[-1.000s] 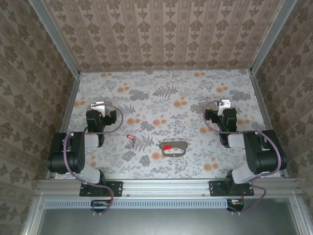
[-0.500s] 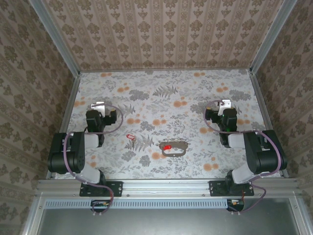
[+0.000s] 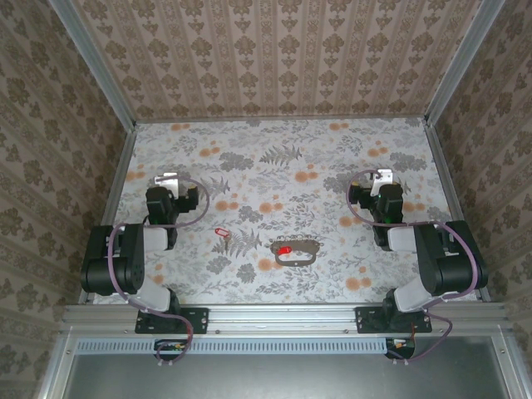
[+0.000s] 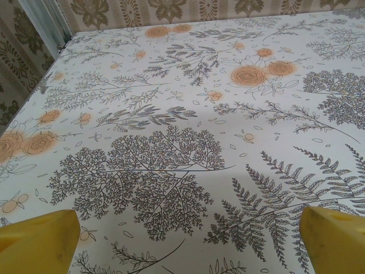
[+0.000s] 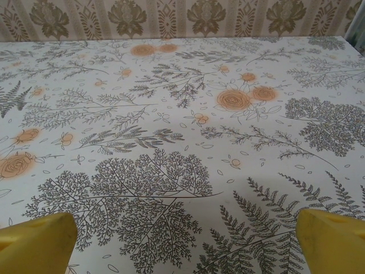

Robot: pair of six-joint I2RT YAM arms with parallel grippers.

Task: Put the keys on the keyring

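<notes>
The keyring (image 3: 298, 251), a dull grey D-shaped loop, lies flat on the flowered table near the front centre. One red-headed key (image 3: 283, 249) lies at the loop's left end; I cannot tell whether it is threaded on. A second red key (image 3: 221, 232) lies loose to the left. My left gripper (image 3: 169, 179) rests at the left, behind that key and well apart from it. My right gripper (image 3: 381, 176) sits at the right, behind the keyring. Both stand open: yellow fingertips (image 4: 40, 242) (image 5: 333, 237) sit wide apart over bare tablecloth in each wrist view.
Patterned walls (image 3: 274, 58) close the table at the back and both sides, with metal rails (image 3: 116, 191) along the edges. The arm bases (image 3: 166, 316) are bolted at the near edge.
</notes>
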